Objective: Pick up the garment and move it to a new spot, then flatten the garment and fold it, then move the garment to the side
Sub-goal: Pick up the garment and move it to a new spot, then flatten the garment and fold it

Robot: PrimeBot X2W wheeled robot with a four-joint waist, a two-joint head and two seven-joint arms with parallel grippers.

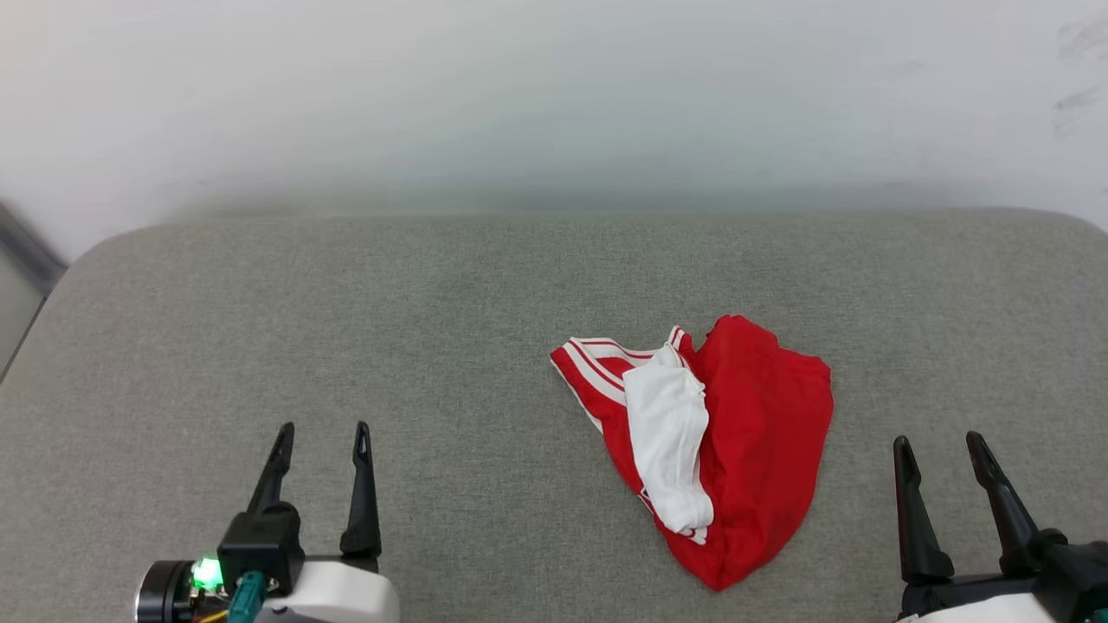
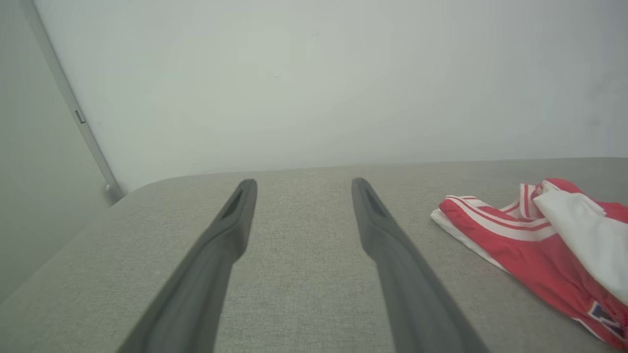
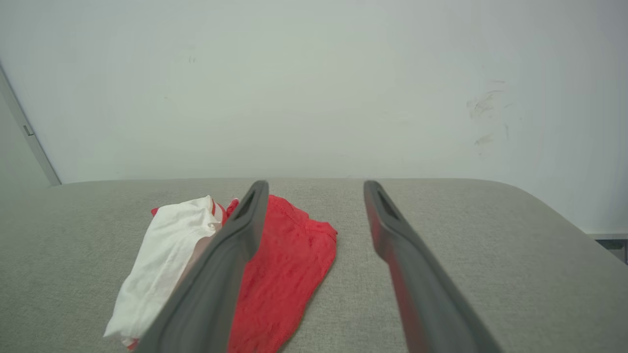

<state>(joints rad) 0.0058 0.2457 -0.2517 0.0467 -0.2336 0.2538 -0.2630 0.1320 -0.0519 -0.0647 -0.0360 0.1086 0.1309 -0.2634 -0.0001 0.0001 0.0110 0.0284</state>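
Red cloth crumpled in a heap, with a white sleeve lying across it and striped trim at its left edge: the garment (image 1: 762, 433) rests on the grey fabric tabletop (image 1: 346, 329), right of centre in the head view. The left gripper (image 1: 325, 427) hangs at the lower left, jaws wide and empty, well apart from the garment. The right gripper (image 1: 938, 438), also wide and empty, stands near its right edge, not touching.

bare grey cushion (image 1: 346, 329) lies all round the crumpled garment (image 1: 736, 450); wall (image 1: 554, 104) closes the far edge.
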